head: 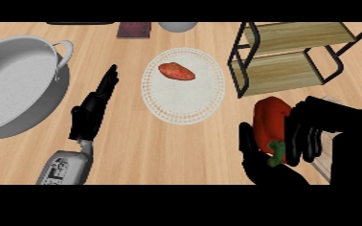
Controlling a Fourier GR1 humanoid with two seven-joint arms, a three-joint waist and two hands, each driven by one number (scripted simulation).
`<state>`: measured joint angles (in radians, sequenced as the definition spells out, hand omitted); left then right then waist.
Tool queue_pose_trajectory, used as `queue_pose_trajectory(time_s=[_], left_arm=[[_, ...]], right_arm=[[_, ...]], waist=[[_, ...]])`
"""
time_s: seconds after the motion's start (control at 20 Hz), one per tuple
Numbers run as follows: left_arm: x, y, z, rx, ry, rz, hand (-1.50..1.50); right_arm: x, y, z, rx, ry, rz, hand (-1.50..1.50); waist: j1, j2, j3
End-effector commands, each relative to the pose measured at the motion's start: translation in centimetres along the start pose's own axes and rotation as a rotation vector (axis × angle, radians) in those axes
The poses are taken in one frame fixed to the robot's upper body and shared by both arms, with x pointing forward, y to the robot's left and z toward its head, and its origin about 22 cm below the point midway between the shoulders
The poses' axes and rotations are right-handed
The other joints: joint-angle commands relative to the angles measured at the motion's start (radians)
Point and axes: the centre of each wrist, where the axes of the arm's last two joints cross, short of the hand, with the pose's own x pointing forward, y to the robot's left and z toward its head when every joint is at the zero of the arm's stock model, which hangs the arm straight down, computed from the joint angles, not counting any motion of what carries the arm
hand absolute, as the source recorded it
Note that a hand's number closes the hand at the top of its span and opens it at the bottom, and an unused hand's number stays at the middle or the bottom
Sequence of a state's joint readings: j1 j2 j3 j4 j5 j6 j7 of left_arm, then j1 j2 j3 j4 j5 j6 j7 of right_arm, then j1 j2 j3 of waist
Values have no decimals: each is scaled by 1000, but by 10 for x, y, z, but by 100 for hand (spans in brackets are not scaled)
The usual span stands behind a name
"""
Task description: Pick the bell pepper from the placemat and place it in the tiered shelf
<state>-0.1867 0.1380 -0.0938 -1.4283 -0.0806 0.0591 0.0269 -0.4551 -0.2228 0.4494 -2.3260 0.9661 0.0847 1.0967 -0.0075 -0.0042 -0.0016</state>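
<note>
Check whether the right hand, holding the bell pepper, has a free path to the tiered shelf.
Probably yes. The right hand holds the bell pepper just below the tiered shelf, and nothing lies between them; the shelf's front looks open.

A kitchen — wooden counter (176, 143) (light), steel pot (25, 84), placemat (185, 103).

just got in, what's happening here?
The right hand is curled round the red bell pepper, holding it off the placemat, below the tiered shelf in the view. Shelf tiers hold nothing yet. An orange-red vegetable lies on the placemat. The left hand is open beside the pot.
</note>
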Motion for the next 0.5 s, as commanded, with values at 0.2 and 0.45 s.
queue_pose_trajectory(time_s=[0.2,0.45], left_arm=[[-3,-2,-2,7,2,4,0],[-13,3,12,-9,0,-7,0]], right_arm=[[2,-46,-34,-103,84,33,150],[12,-60,-61,-188,106,64,150]], waist=[[5,3,1],[7,2,1]])
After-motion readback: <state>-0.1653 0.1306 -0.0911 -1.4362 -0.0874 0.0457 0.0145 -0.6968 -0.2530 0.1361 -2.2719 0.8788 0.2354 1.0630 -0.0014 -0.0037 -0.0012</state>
